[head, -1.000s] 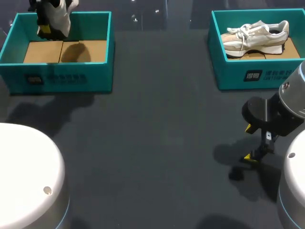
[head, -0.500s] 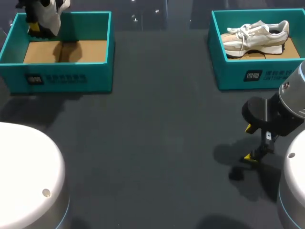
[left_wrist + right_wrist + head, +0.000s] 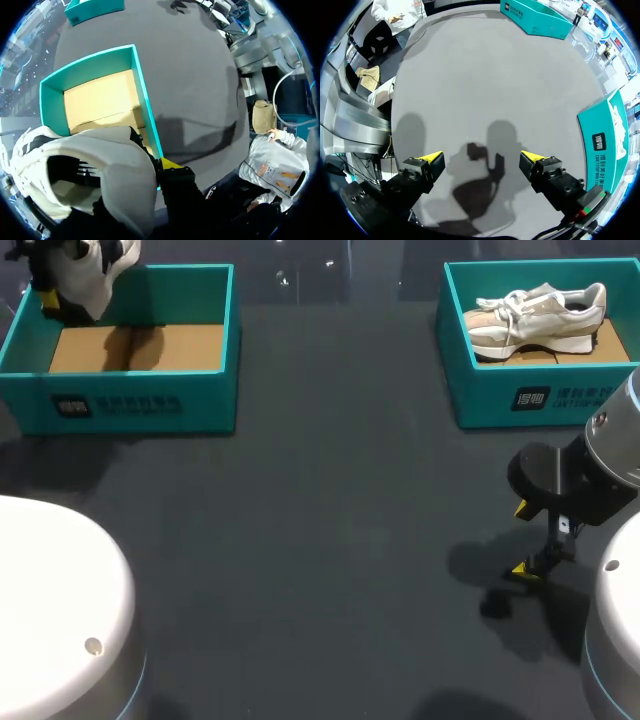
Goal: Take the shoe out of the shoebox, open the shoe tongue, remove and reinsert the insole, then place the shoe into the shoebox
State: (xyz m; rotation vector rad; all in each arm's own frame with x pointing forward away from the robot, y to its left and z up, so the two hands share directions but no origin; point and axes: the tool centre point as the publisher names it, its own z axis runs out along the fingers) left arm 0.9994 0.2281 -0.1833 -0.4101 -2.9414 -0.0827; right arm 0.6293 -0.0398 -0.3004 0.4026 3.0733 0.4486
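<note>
At the far left, my left gripper (image 3: 48, 292) is shut on a white shoe (image 3: 92, 265) and holds it above the far left corner of the open teal shoebox (image 3: 150, 405). In the left wrist view the white shoe (image 3: 85, 170) fills the space between the fingers, with one yellow fingertip (image 3: 170, 162) showing beside it and the teal shoebox (image 3: 142, 107) with its cardboard floor below. A second pale shoe (image 3: 540, 315) lies in the right teal shoebox (image 3: 520, 395). My right gripper (image 3: 530, 540) hangs open over bare table, and the right wrist view shows that gripper (image 3: 481, 159) holding nothing.
The dark table (image 3: 340, 530) stretches between the two boxes. In the right wrist view the right shoebox (image 3: 605, 135) stands beside the gripper and the left shoebox (image 3: 535, 17) lies far ahead.
My left gripper has carried the white shoe leftward and farther back, from over the box's inside to its far left corner. The right arm has kept still.
</note>
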